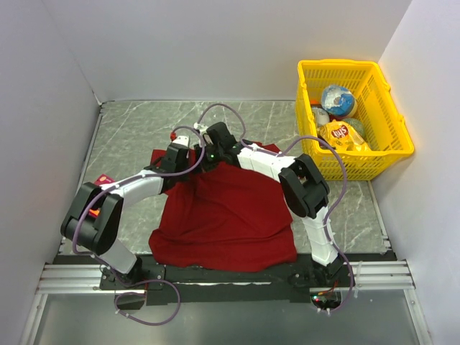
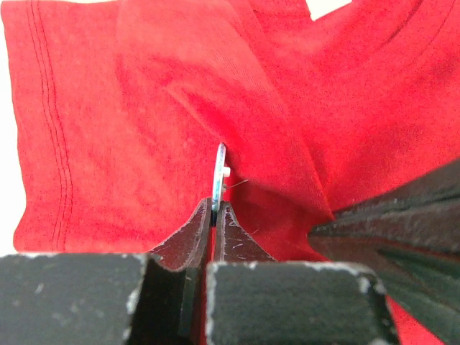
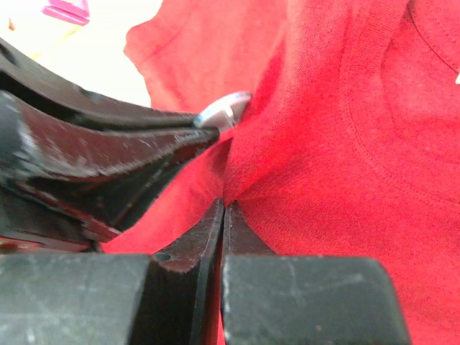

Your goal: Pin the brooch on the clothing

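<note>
The clothing (image 1: pixel 223 215), a dark-red T-shirt, lies spread on the table in front of both arm bases. Its upper part is lifted where the two grippers meet. My left gripper (image 2: pixel 215 206) is shut on the brooch (image 2: pixel 220 169), a small whitish disc seen edge-on, its pin pointing right at a raised fold of cloth. From the right wrist view the brooch (image 3: pixel 223 109) shows at the tips of the left gripper's fingers (image 3: pixel 108 151), touching the fabric. My right gripper (image 3: pixel 224 206) is shut on a pinched fold of the clothing (image 3: pixel 345 129) just below the brooch.
A yellow basket (image 1: pixel 392 154) with snack packets stands at the back right. An orange-and-pink flat packet (image 1: pixel 104 179) lies left of the shirt, beside the left arm. White walls close in the table on three sides.
</note>
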Robot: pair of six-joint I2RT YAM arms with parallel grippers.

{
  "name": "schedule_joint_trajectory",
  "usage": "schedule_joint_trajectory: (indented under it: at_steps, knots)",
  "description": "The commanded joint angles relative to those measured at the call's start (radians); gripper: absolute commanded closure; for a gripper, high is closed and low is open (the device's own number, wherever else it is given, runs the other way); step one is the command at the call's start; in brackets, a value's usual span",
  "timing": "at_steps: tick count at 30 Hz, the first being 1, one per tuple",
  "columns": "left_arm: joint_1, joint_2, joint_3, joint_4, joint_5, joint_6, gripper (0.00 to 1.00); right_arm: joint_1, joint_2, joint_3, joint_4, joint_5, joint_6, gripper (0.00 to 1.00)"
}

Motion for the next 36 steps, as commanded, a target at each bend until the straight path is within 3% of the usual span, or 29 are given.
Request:
schedule_joint_trajectory:
  at_steps: [1, 26, 36]
  knots:
    - [-0.008, -0.058, -0.015, 0.041, 0.003, 0.014, 0.99, -0.007, 0.003, 0.036, 0.072, -0.065, 0.015, 1.0]
    - [-0.011, -0.153, -0.034, 0.056, 0.117, -0.029, 0.99, -0.031, -0.006, -0.017, 0.125, -0.093, 0.04, 1.0]
    - [-0.01, -0.147, -0.03, 0.019, 0.065, -0.038, 0.99, -0.032, -0.018, -0.026, 0.141, -0.103, 0.049, 1.0]
